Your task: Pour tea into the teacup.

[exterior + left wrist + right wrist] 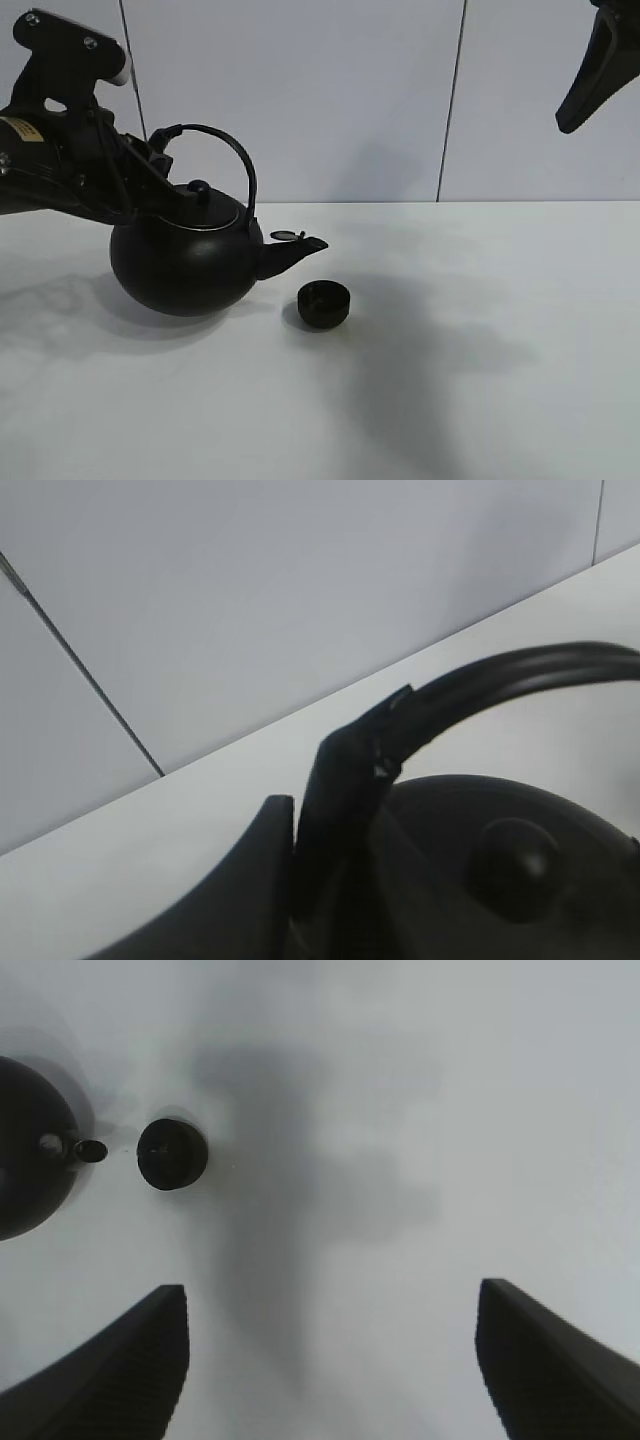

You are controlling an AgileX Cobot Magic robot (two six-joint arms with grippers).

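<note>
The big black kettle (180, 265) is held low over the white table, left of centre, its spout (300, 247) pointing right with its small flap lifted. The teacup (324, 304), a small matte-black bowl-shaped cup, sits on the table just right of and below the spout tip. My left gripper (158, 150) is shut on the kettle's arched handle (520, 675) near its left end, as the left wrist view (375, 745) shows. My right gripper (590, 70) hangs high at the top right, open and empty. The right wrist view (330, 1360) looks down on the teacup (172, 1153) and the kettle (25, 1160).
The white table (480, 350) runs to a white panelled wall (350, 100) at the back. I cannot tell whether the kettle's underside touches the table. Nothing else lies on the table.
</note>
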